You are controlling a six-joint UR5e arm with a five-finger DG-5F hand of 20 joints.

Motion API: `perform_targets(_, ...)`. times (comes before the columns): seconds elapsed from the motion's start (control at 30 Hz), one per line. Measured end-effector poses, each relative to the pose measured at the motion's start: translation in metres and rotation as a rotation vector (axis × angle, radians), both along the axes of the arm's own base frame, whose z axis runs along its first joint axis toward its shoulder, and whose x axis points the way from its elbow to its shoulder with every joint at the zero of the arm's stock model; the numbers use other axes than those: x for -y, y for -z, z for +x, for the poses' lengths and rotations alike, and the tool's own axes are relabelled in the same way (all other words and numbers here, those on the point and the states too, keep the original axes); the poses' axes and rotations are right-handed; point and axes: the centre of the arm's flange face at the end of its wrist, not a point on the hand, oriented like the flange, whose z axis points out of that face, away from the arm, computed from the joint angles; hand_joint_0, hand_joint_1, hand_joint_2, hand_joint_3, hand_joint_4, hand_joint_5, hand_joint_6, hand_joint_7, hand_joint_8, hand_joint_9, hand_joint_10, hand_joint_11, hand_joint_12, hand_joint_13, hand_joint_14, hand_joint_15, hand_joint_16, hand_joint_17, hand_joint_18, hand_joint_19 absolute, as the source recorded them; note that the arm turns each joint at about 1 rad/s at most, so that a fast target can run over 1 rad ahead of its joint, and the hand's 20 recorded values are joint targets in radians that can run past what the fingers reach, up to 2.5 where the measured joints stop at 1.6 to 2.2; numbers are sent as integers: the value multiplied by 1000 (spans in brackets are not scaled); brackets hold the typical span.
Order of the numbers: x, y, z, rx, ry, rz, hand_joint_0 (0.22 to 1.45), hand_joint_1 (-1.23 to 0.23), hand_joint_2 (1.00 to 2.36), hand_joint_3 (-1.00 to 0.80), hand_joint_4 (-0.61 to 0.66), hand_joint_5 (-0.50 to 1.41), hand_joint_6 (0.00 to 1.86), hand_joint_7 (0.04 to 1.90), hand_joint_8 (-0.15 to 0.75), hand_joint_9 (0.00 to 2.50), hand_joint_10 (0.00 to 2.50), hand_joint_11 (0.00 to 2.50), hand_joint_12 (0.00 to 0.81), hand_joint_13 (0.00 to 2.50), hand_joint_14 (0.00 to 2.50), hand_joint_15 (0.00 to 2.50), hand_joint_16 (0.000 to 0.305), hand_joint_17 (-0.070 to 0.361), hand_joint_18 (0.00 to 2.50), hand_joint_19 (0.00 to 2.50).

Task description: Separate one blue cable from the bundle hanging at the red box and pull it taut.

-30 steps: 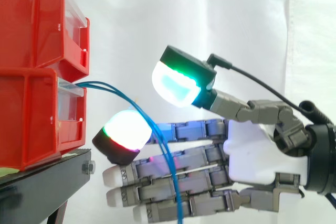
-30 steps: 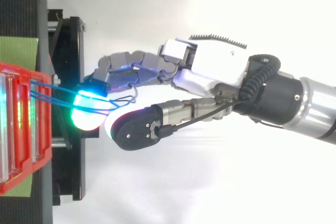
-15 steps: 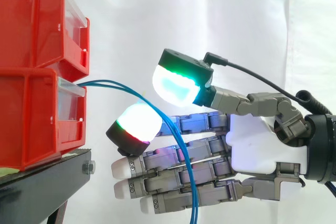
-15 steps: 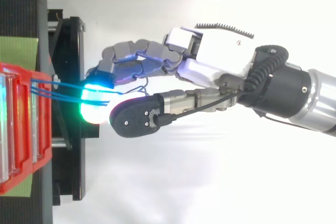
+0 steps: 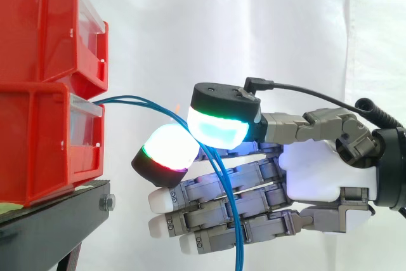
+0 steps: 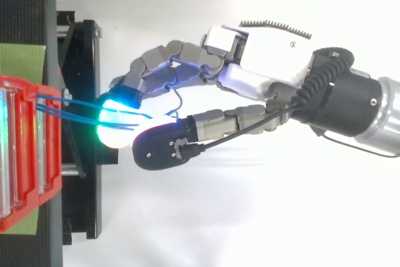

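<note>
The side camera sits close and level with the red box (image 5: 38,144), looking across it, while the top camera looks down on the same red box and the hand (image 6: 262,73).

In the side view, the bins (image 5: 44,93) at nine o'clock are bright red, on a black stand (image 5: 51,226) at seven o'clock. The blue cables (image 5: 136,101) are plain mid blue against the white curtain (image 5: 254,17). The hand (image 5: 317,172) is grey with a white palm. One pad (image 5: 166,147) glows white, rimmed green and red. Another pad (image 5: 219,128) glows cyan, edged green. Both are black-backed. In the top view a green patch (image 6: 22,57) lies at ten o'clock.
</note>
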Motion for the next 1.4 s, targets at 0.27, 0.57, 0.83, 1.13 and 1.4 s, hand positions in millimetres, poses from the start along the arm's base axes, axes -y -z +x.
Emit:
perform_targets(0.27, 2, -15, -7, -35, 3, -27, 573, -795, 1000, -500, 158, -208, 922, 786, 266, 666, 13, 474, 245, 457, 3, 76, 24, 55, 330, 60)
perform_targets(0.57, 3, -21, -11, -54, 5, -45, 611, -587, 1009, -399, 142, -193, 926, 880, 280, 778, 19, 663, 248, 463, 5, 128, 24, 53, 301, 90)
perform_targets(0.83, 3, -23, -12, -57, 7, -46, 643, -738, 1027, -105, -14, -212, 972, 951, 276, 725, 18, 665, 267, 461, 5, 132, 27, 61, 316, 107)
perform_targets(1.13, 4, -28, -16, -79, 5, -51, 736, -849, 1000, -500, 68, -210, 961, 894, 255, 688, 16, 663, 267, 457, 6, 126, 28, 63, 342, 99)
perform_targets(1.4, 6, -30, -19, -102, 7, -56, 496, -736, 1000, -500, 117, -199, 960, 851, 272, 696, 16, 650, 282, 441, 5, 132, 31, 70, 329, 108)
